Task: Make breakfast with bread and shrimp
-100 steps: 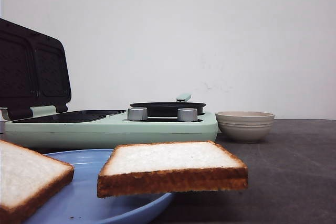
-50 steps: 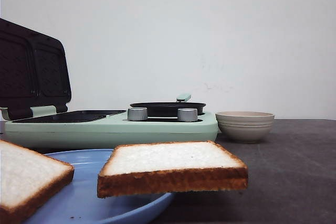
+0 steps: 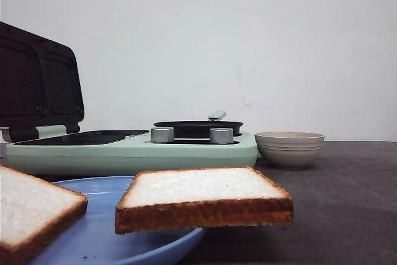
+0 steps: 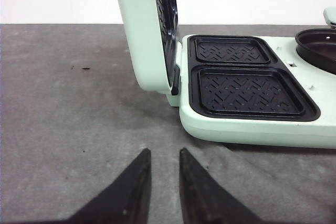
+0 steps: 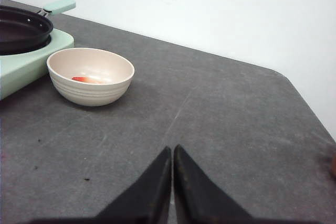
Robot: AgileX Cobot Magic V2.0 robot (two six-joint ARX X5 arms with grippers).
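Mint-green sandwich maker [image 3: 130,150], bread [image 3: 201,198], bowl [image 3: 289,148]: unlabelled.

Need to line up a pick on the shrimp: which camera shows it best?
The right wrist view: it looks down into the bowl, where the shrimp lies as an orange sliver on the floor. The front view shows only the bowl's side, so the shrimp is hidden. The left wrist view shows neither.
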